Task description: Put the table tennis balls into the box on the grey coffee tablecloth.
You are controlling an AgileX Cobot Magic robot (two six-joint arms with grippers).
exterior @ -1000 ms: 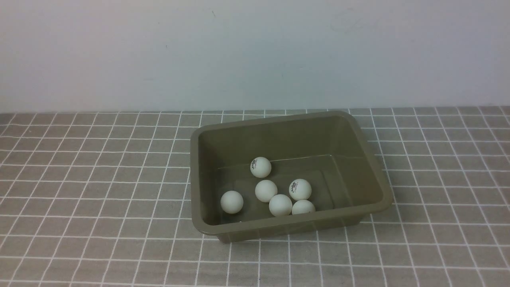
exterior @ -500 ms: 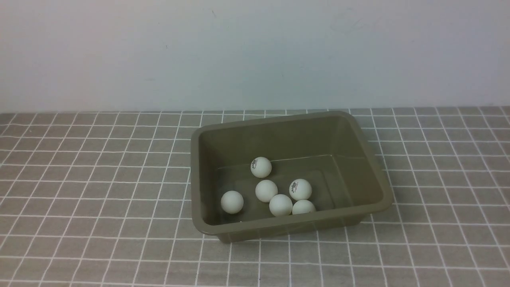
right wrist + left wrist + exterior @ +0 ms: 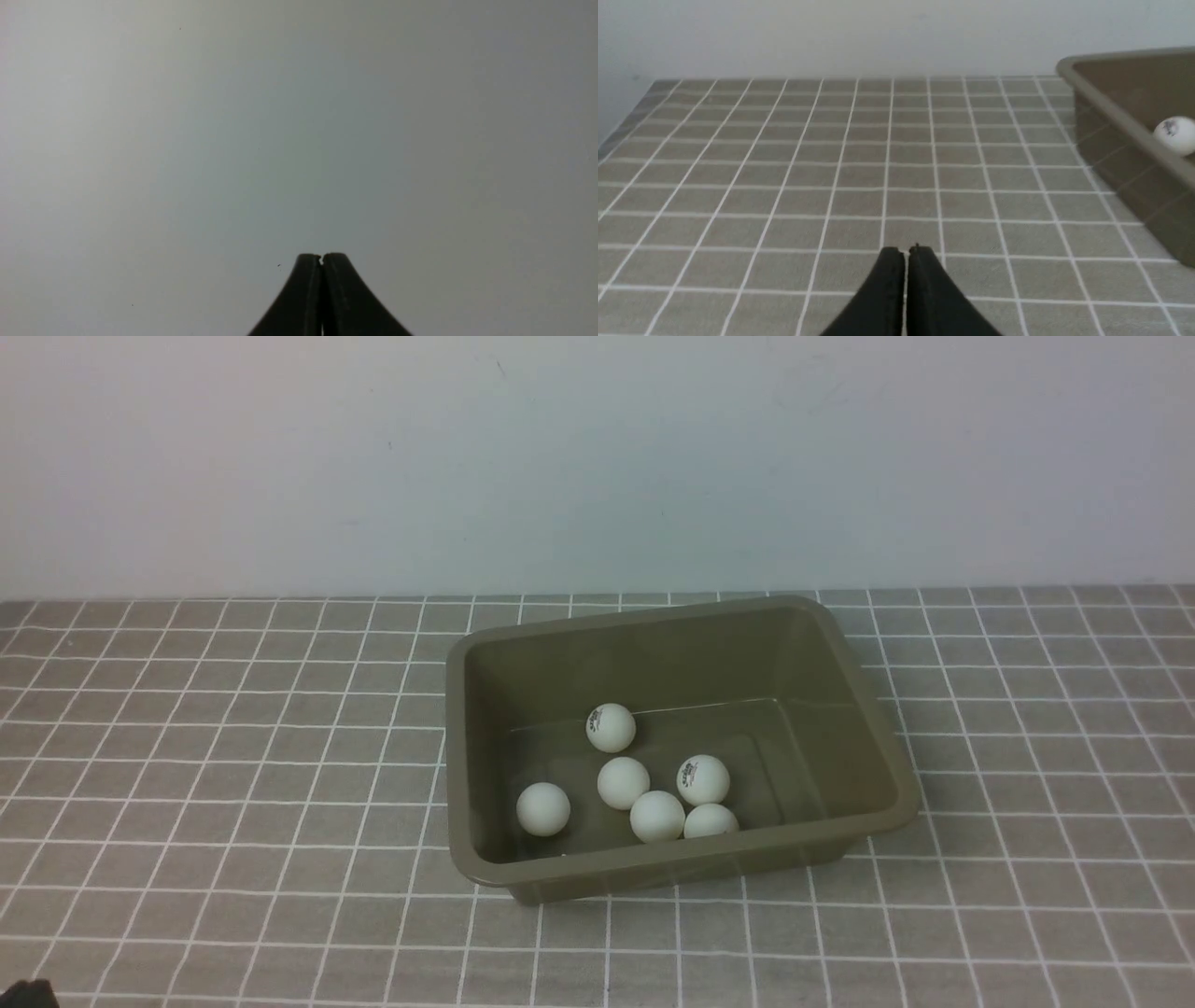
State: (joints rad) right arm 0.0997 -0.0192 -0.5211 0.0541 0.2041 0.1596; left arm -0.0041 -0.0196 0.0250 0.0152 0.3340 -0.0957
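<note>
A: Looking through my front camera first, I see the box point(image 3: 868, 709) sitting on the grey coffee tablecloth point(image 3: 215, 756), a little right of centre, turned slightly off the grid lines.

B: And the table tennis balls?

A: All six table tennis balls point(image 3: 622, 782) lie inside the box, on its floor. One with a dark logo point(image 3: 611, 727) sits nearer the far wall. A plain one point(image 3: 542, 808) rests alone toward the box's left side. The other four cluster near the front wall: a plain ball, a logo ball point(image 3: 702, 779) to its right, and two more point(image 3: 657, 816) in front, one of them point(image 3: 710, 820) partly cut off by the near rim. I see none on the cloth.

B: Any arm in that view?

A: Only a dark sliver point(image 3: 28, 995) at the bottom left corner; I cannot tell what part it is.

B: Left wrist camera?

A: My left gripper point(image 3: 906, 252) has its two black fingers pressed together, nothing between them, above bare cloth. The box's corner point(image 3: 1101, 107) shows off to one side, well apart from the fingertips, with one logo ball point(image 3: 1176, 134) peeking over the rim.

B: Right wrist?

A: My right gripper point(image 3: 321, 258) is likewise closed tip to tip and empty. Behind it is only a plain pale grey surface point(image 3: 233, 140); no cloth, box or ball shows there.
</note>
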